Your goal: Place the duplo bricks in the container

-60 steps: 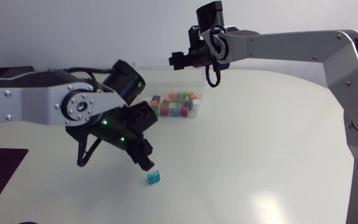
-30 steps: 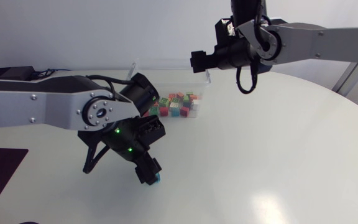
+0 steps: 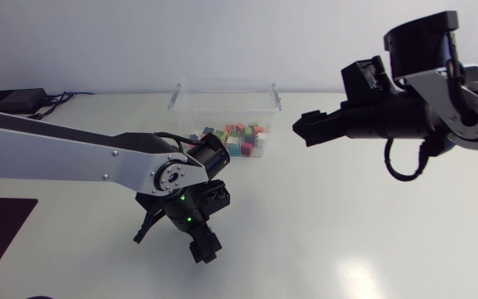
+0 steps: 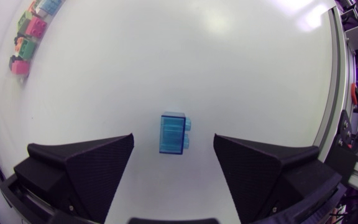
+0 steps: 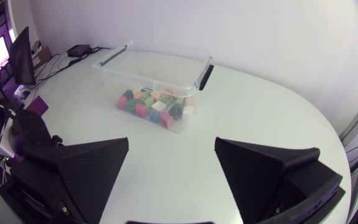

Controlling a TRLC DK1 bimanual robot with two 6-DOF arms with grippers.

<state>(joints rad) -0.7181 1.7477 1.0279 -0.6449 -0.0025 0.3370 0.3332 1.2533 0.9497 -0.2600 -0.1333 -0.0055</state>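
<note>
Blue and translucent, the duplo brick (image 4: 173,133) lies on the table between the spread fingers of the left pincer (image 3: 204,247), touching neither. Its long axis runs straight ahead along the fingers. The container (image 3: 222,98) sits well beyond. The right pincer (image 3: 307,131), also spread and empty, hangs far off, so the left is nearer.

Robotics lab, test-bench setup. Two machine arms, a silver-grey left arm with black joints (image 3: 81,158) and a matching right arm (image 3: 438,112), hang over a plain white round table (image 3: 330,224). Small green indicator lights (image 3: 187,220) glow on the left arm's wrist. A clear plastic container (image 3: 222,81) holds small coloured toy bricks (image 3: 235,141). A flat black box with trailing cables (image 3: 7,100) sits at the far corner.
</note>
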